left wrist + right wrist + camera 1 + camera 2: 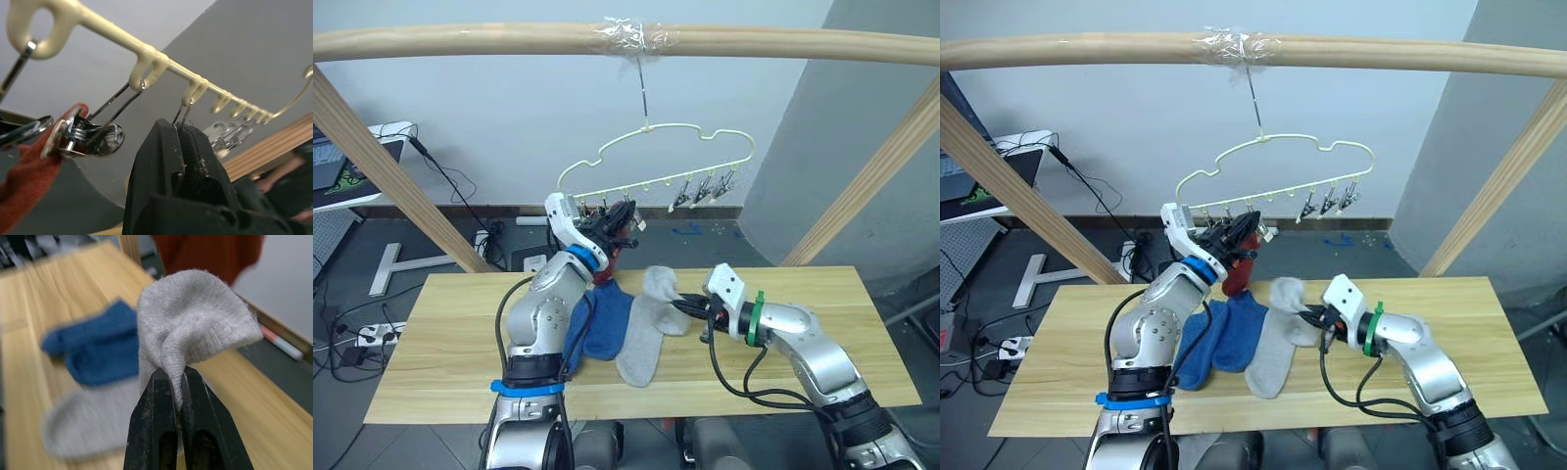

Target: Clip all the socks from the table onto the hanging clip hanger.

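A: Wooden beam (509, 41) up top, plank table (450, 343) below. What's the right gripper (180, 382) got?

B: Its fingers are pinched on a fold of a grey sock (195, 323), lifting it while another grey sock lies on the table beside the blue socks (602, 323).

A: And the left gripper (181, 134)?

B: Raised at the clip hanger (656, 162), fingers pressed together on a metal clip's wire. Next clip (83, 137) over holds a rust red sock (29, 171), hanging.
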`<state>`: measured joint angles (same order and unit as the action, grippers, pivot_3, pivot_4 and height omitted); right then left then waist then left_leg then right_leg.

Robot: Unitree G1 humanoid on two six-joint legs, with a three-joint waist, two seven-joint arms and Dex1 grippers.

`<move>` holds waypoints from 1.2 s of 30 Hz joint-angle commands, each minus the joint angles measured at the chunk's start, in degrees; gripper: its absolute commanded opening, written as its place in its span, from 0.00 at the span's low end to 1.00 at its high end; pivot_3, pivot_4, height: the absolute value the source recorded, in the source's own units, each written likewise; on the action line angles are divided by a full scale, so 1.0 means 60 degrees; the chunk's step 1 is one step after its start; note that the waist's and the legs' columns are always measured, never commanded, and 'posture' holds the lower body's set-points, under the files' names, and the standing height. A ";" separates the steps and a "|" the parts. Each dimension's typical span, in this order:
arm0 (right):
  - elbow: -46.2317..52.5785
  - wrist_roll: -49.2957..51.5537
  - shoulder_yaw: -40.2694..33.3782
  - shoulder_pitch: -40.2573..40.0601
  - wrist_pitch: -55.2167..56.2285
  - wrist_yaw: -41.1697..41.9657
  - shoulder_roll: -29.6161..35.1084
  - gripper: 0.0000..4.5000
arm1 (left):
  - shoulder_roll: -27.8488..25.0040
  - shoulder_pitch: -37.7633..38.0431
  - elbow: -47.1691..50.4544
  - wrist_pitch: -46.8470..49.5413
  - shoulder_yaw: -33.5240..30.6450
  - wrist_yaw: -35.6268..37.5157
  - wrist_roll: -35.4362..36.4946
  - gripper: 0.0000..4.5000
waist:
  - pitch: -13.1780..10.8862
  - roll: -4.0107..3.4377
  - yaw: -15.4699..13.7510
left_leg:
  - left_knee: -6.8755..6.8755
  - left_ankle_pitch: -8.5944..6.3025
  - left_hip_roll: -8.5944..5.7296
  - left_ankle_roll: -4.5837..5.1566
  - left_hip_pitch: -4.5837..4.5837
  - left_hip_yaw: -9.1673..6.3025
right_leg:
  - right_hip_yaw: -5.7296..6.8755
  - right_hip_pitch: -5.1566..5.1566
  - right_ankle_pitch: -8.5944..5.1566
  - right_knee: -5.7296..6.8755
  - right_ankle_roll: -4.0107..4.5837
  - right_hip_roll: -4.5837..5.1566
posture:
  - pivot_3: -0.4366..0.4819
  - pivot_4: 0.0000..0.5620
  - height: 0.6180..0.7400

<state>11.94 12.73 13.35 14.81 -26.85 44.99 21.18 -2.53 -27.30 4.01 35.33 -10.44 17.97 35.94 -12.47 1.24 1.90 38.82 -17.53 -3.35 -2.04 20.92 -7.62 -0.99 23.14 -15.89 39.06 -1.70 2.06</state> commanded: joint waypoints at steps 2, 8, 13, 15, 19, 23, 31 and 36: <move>0.0499 0.0468 -0.0312 0.0270 -0.0506 -0.0443 -0.0379 0.01 | -0.0035 -0.0023 0.0304 0.0595 -0.0239 -0.0143 0.0703 0.00 | 0.0000 0.0000 -0.0018 | 0.0000 0.0000 -0.0002 0.0000 0.0000 -0.0001 | 0.0000 0.0000 0.0000 -0.0004 0.0000 0.0001 | 0.43 0.37 1.00; 0.0588 0.0923 -0.0666 0.0428 -0.0763 -0.0712 -0.0619 0.01 | -0.0005 0.0077 0.0583 0.1016 -0.0334 -0.0232 0.1375 0.00 | 0.0000 0.0000 -0.0026 | -0.0001 0.0000 -0.0005 0.0000 0.0006 0.0002 | -0.0004 0.0005 0.0000 -0.0011 0.0000 0.0002 | 0.43 0.37 1.00; 0.0606 0.1065 -0.0888 0.0563 -0.0768 -0.0837 -0.0631 0.01 | -0.0098 0.0118 0.0649 0.1163 -0.0240 -0.0204 0.1504 0.00 | -0.0001 -0.0001 -0.0020 | -0.0003 0.0000 -0.0004 0.0000 0.0006 0.0001 | -0.0003 0.0005 0.0000 -0.0010 0.0000 0.0001 | 0.43 0.37 1.00; 0.0709 0.1243 -0.0999 0.0615 -0.0895 -0.0874 -0.0674 0.01 | -0.0114 0.0133 0.0673 0.1188 -0.0242 -0.0216 0.1546 0.00 | -0.0001 -0.0001 -0.0018 | -0.0003 0.0000 -0.0004 0.0000 0.0006 0.0002 | -0.0003 0.0005 0.0000 -0.0009 0.0000 0.0001 | 0.43 0.36 1.00; 0.0803 0.1384 -0.0989 0.0642 -0.0959 -0.0893 -0.0634 0.01 | -0.0154 0.0139 0.0660 0.1164 -0.0248 -0.0259 0.1582 0.00 | -0.0001 -0.0001 -0.0018 | -0.0004 0.0000 -0.0004 0.0000 0.0006 0.0003 | -0.0005 0.0006 0.0000 -0.0011 0.0000 0.0001 | 0.43 0.36 1.00; 0.0869 0.1428 -0.0929 0.0653 -0.0981 -0.0862 -0.0615 0.01 | -0.0171 0.0134 0.0679 0.1188 -0.0302 -0.0319 0.1703 0.00 | -0.0001 -0.0001 -0.0020 | -0.0006 0.0000 -0.0004 0.0000 0.0006 0.0003 | -0.0005 0.0006 0.0000 -0.0011 0.0000 0.0001 | 0.43 0.36 1.00; 0.0448 0.1195 -0.0741 0.0945 -0.0746 -0.1000 -0.0871 0.01 | -0.0126 0.0200 0.0864 0.1203 -0.0253 -0.0378 0.2008 0.00 | -0.0001 -0.0001 -0.0019 | -0.0007 0.0000 -0.0004 0.0000 0.0006 0.0001 | -0.0004 0.0007 0.0000 -0.0012 0.0000 0.0001 | 0.43 0.36 1.00; 0.0227 0.1085 -0.0637 0.1055 -0.0603 -0.1056 -0.1009 0.01 | -0.0113 0.0199 0.0853 0.1156 -0.0229 -0.0448 0.2053 0.00 | -0.0001 -0.0001 -0.0024 | -0.0007 0.0000 -0.0005 0.0000 0.0008 0.0002 | -0.0005 0.0009 0.0000 -0.0014 0.0000 0.0001 | 0.43 0.35 1.00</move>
<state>12.47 19.12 9.42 20.32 -31.74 38.66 15.25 -3.24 -26.29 6.79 42.33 -12.03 15.42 47.36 -12.48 1.23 1.76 38.78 -17.54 -3.38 -2.04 20.97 -7.61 -1.02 23.19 -15.89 38.98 -1.70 2.07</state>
